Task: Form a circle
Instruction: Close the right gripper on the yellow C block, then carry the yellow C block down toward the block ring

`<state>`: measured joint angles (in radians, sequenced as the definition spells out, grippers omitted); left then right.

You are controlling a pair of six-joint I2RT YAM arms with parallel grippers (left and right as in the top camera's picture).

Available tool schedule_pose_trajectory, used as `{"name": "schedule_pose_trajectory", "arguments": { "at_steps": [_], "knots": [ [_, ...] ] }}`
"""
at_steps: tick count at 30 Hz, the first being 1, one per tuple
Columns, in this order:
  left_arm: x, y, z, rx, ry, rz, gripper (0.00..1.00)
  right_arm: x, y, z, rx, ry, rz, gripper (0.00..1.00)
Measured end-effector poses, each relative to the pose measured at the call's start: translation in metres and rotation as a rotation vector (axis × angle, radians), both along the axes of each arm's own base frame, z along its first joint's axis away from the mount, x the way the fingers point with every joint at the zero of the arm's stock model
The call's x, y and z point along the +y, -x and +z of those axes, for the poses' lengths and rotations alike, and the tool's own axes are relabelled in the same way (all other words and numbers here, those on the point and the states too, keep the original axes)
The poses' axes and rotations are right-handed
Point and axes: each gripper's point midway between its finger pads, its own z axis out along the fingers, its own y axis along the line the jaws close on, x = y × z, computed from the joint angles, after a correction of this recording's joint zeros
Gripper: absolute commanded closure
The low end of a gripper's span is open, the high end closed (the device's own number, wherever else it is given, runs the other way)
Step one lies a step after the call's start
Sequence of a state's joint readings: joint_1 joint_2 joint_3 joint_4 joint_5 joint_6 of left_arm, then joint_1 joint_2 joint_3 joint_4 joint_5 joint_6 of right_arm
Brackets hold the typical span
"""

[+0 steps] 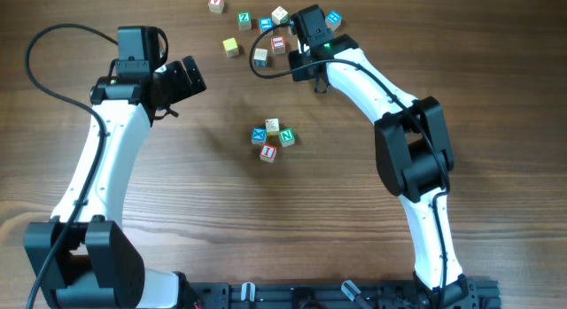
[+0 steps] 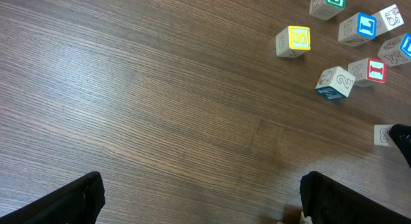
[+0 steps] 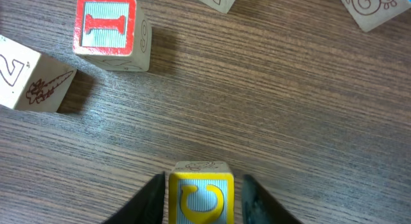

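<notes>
This is a robotics lab bench, not a home or a shop. A wood-grain table (image 1: 195, 212) fills the overhead view, and the left arm (image 1: 108, 158) and right arm (image 1: 368, 83), both white and black, rise from a black mounting rail (image 1: 266, 297) along the 6 o'clock edge. A loose black cable (image 1: 29, 54) loops at 10 o'clock, and small wooden letter cubes (image 1: 232, 47) lie scattered near 12 o'clock.

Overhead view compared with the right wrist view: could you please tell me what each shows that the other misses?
Only overhead: the central cluster of four letter cubes and the left gripper, open. Only right wrist: a yellow-lettered cube flanked by the fingers of the right gripper; whether it is clamped is unclear. Both: the red I cube and the wooden table.
</notes>
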<state>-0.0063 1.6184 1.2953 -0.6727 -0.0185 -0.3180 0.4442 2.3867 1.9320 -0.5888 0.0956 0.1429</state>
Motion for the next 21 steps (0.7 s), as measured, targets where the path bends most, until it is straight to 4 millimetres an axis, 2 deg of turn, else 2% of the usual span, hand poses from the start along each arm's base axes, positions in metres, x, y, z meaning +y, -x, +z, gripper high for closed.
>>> {"name": "schedule_pose_trajectory", "arguments": {
  "at_steps": [2,8,16,21],
  "knots": [
    [0.0000,0.0000,0.0000,0.000,0.000,0.000,0.00,0.0000,0.0001,0.0000,0.000,0.003,0.004,0.70],
    [0.0000,0.0000,0.0000,0.000,0.000,0.000,0.00,-0.0006,0.0011,-0.0007,0.004,0.007,0.008,0.66],
    [0.0000,0.0000,0.0000,0.000,0.000,0.000,0.00,-0.0037,0.0068,-0.0045,0.031,0.022,0.006,0.69],
    [0.0000,0.0000,0.0000,0.000,0.000,0.000,0.00,-0.0039,0.0071,-0.0046,0.032,0.023,0.007,0.77]
  ]
}}
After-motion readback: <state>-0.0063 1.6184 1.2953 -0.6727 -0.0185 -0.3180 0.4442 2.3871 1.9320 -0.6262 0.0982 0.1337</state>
